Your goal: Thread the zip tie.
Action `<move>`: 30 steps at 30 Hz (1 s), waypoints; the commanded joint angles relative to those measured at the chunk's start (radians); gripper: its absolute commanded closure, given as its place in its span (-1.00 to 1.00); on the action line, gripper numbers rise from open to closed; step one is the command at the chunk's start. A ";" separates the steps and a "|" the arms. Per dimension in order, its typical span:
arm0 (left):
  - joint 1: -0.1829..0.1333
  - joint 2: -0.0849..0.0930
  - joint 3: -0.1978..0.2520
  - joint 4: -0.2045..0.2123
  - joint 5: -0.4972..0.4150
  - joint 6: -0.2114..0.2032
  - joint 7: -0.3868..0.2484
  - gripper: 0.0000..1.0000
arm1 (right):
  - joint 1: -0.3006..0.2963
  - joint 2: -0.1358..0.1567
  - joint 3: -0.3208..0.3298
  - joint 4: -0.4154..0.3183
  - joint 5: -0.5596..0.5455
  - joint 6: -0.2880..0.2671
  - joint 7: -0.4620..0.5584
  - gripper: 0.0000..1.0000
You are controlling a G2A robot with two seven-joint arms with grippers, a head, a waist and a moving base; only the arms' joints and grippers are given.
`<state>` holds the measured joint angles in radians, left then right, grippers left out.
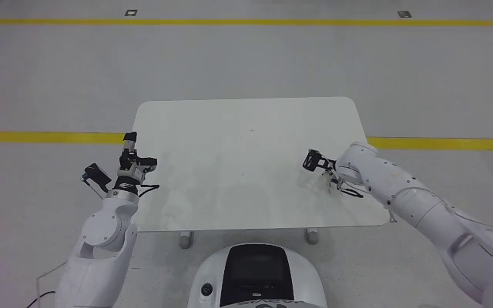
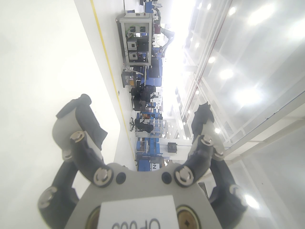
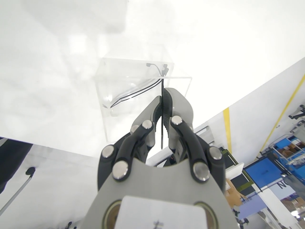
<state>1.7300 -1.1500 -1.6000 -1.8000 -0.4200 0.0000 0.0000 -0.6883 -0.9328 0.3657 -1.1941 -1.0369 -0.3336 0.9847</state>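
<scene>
White table fills the workspace, and both arms reach in from its near edge.

About midway along the left edge, the left gripper hangs with its fingers spread wide and nothing between them. Its wrist view looks out past the table edge toward the hall, not at the work.

Over the right part of the table, short of the right edge, the right gripper is pressed together on a thin black zip tie. The strap runs up between the pads, its tail pokes back toward the wrist, and its small head end stands just past the fingertips.

Just beyond those fingertips sits a clear box, with the tie's head at its near rim. Thin black strands curve down inside it. I cannot tell whether they join the held tie or are separate ones.

Risks, as I judge them:
- **Slip or twist:** the strap is narrow and slick, held by a pinch alone, so any pull could turn it and put the tail off line with the head slot.
- **Snag or shove:** the box looks light, so a catch on its rim or on the strands could drag or tip it.
- **Bad approach:** the empty gripper is well apart and faces away, so a rushed crossing could knock the tie or the box.
</scene>
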 commanded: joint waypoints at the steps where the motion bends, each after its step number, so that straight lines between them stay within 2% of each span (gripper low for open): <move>1: 0.000 0.000 0.000 0.000 0.000 0.000 0.000 -1.00 | -0.014 0.015 0.023 -0.028 -0.005 -0.001 0.002 1.00; 11: 0.000 0.000 0.000 0.000 0.000 0.000 0.000 -1.00 | -0.105 0.112 0.150 -0.182 0.005 -0.006 -0.047 1.00; 18: 0.000 0.000 0.000 0.000 0.000 0.000 0.000 -1.00 | -0.169 0.175 0.229 -0.262 0.039 -0.006 -0.097 1.00; 23: 0.000 0.000 0.000 0.000 0.000 0.000 0.000 -1.00 | -0.206 0.212 0.276 -0.287 0.089 -0.006 -0.166 1.00; 30: 0.000 0.000 0.000 0.000 0.000 0.000 0.000 -1.00 | -0.259 0.252 0.339 -0.273 0.226 -0.006 -0.319 1.00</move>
<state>1.7300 -1.1500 -1.6000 -1.8000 -0.4200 0.0000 0.0000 -0.9411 -0.6862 0.7014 -1.4702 -0.8339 -0.3400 0.6852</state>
